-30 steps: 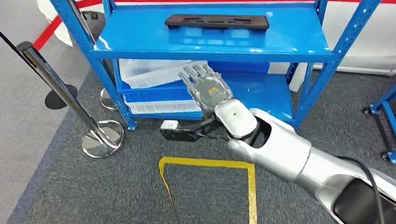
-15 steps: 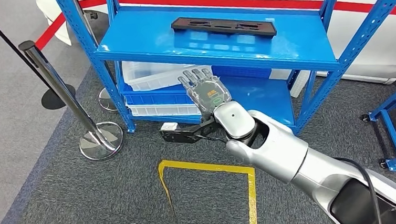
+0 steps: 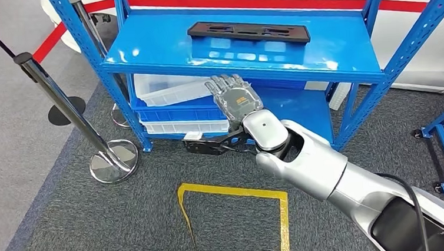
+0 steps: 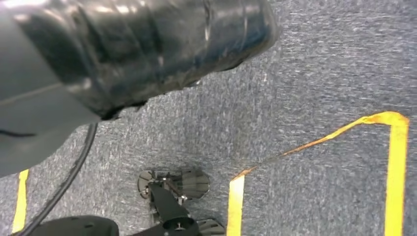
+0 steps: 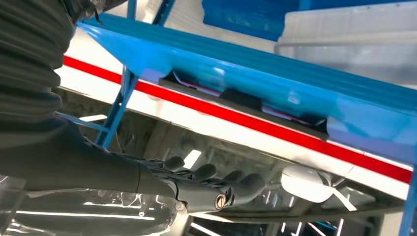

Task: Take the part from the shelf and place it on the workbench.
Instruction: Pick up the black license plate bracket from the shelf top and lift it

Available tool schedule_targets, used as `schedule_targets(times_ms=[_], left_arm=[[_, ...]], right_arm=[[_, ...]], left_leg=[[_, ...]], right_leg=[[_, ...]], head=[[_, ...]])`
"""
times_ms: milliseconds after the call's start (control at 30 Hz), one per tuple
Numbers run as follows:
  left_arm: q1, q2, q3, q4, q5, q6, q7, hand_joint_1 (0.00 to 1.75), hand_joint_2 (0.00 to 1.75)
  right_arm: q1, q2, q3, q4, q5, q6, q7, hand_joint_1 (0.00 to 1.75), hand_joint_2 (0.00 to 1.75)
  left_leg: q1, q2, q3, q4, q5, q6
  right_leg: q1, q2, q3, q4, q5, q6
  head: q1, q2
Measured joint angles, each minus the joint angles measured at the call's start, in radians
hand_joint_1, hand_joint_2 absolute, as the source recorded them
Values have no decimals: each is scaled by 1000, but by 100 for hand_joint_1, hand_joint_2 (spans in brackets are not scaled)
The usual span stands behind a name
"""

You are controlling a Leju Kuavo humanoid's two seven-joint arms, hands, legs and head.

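The right hand's fingers (image 3: 224,84) are spread and straight, holding nothing; the right hand (image 3: 235,100) is raised just below the front edge of the blue shelf (image 3: 161,56). One part (image 3: 248,32), a long flat dark bar with slots, lies on the top level, untouched. No writing is legible. I cannot tell the left hand's state.

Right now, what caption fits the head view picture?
Right hand raised, empty, before the blue shelf holding the dark part.

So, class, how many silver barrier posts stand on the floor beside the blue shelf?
2: one post left of the shelf, another post behind its left leg. More may be hidden.
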Motion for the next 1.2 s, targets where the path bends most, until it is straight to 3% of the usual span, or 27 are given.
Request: schedule_targets(times_ms=[33,100,133,167,200,267,300,367,467,533,633,667,700,733,767,833,933,1000,1067,1133,1167,1200], left_arm=[[-1,0,-1,0,0,0,0,0,0],[-1,-1,-4,0,-1,-2,1,0,0],[0,-1,-5,0,-1,-2,1,0,0],[2,-1,-6,0,-1,-3,2,0,0],[3,-1,-6,0,-1,-3,2,0,0],[4,0,-7,0,0,-3,2,0,0],[4,0,-7,0,0,-3,2,0,0],[1,0,-10,0,0,-4,1,0,0],[4,-1,-12,0,1,-4,1,0,0],[4,0,-13,0,1,-4,1,0,0],[2,0,-14,0,1,-4,2,0,0],[3,0,-14,0,1,-4,2,0,0],[5,0,-14,0,1,-4,2,0,0],[6,0,-15,0,1,-4,1,0,0],[7,0,-15,0,1,-4,1,0,0],[5,-1,-17,0,1,-4,1,0,0],[3,-1,-19,0,2,-5,1,0,0],[4,-1,-19,0,3,-6,0,0,0],[4,0,-21,0,4,-6,-1,0,0],[4,-1,-22,0,4,-7,-1,0,0],[6,-1,-22,0,5,-8,-1,0,0],[7,-1,-22,0,5,-8,-1,0,0]], right_arm=[[-1,1,0,0,0,0,0,0,175],[-1,4,0,3,0,3,0,0,175],[0,5,0,4,0,6,0,0,175],[2,6,1,6,0,9,0,0,175],[2,6,1,7,1,12,1,0,175],[0,7,1,8,3,16,2,0,175],[-3,7,1,9,5,17,3,0,175],[-7,7,1,10,6,19,3,0,175],[-8,7,1,11,6,20,3,0,175],[-12,7,1,12,6,20,3,0,175],[-9,7,1,14,6,20,3,0,175],[-6,7,1,15,6,20,3,0,175],[-5,7,1,16,6,21,3,0,175],[-4,7,1,17,6,21,3,0,175],[-5,7,1,17,6,21,3,0,175],[-8,7,1,18,7,24,3,0,175],[-10,8,2,19,8,30,4,0,175],[-12,7,2,19,10,32,6,0,175],[-14,7,2,19,11,37,12,0,175],[-11,7,2,20,10,44,17,0,175],[-9,6,2,22,8,47,19,0,175],[-7,6,2,23,7,50,21,0,175]], left_leg=[[1,2,-25,50,-20,-4],[3,3,-105,184,-60,-10],[4,3,-141,230,-62,-12],[5,3,-161,241,-45,-13],[5,4,-159,210,-9,-12],[4,5,-114,79,78,-5],[1,5,-88,17,102,0],[-4,5,-60,-39,104,11],[-1,4,-42,-55,92,27],[2,3,-20,-60,82,38],[0,3,2,-60,62,45],[0,2,12,-60,54,45],[0,1,23,-59,45,44],[0,1,37,-59,35,43],[0,0,49,-59,24,41],[-1,-1,63,-58,7,33],[-2,-1,67,-59,-2,17],[-1,1,59,-23,-9,8],[1,3,3,83,-43,1],[4,4,-78,204,-86,-6],[5,4,-108,233,-92,-9],[6,4,-122,226,-77,-10]], right_leg=[[-1,-1,8,-3,-4,-4],[1,-2,22,-3,-16,-10],[3,-2,29,-3,-22,-10],[3,-1,37,-2,-29,-10],[3,0,46,-1,-37,-9],[3,1,68,-1,-54,-4],[4,1,75,-2,-62,0],[6,2,82,-6,-70,9],[7,1,84,8,-77,23],[6,1,42,90,-104,30],[2,1,-82,272,-161,36],[2,1,-108,290,-157,36],[2,1,-114,269,-130,35],[2,1,-103,214,-84,32],[3,1,-83,139,-27,28],[8,1,-48,27,33,21],[11,3,-30,-8,35,6],[8,3,-13,-18,29,-5],[6,3,4,-22,19,-12],[7,3,17,-22,6,-14],[8,3,24,-21,-1,-14],[9,5,32,-20,-9,-14]], head=[[-1,0],[-1,0],[-1,0],[-1,0],[-1,0],[-1,0],[-1,0],[0,0],[1,0],[3,0],[5,0],[5,0],[5,0],[5,0],[5,0],[5,0],[4,0],[4,0],[2,0],[0,0],[1,0],[0,0]])
